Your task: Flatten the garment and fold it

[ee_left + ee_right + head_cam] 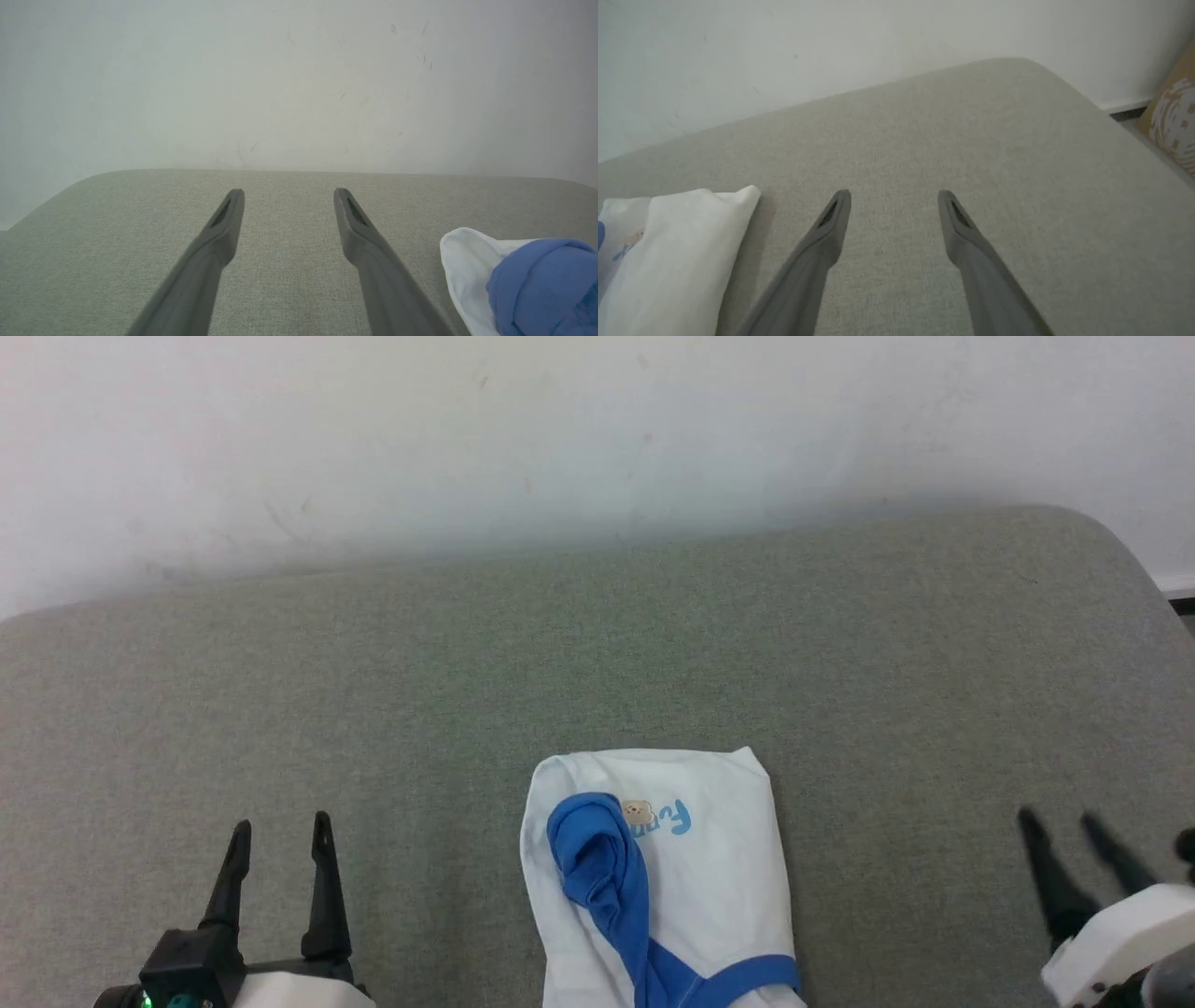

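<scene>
I see the folded garment [695,887] on the grey cushion [597,663]; left gripper [282,831] and right gripper [1060,823] stand wide open, both empty.

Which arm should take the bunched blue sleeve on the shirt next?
Left, probably. The blue sleeve lies bunched on the left half of the garment, nearer the open left pincer; the open right pincer would have to reach across it.
</scene>
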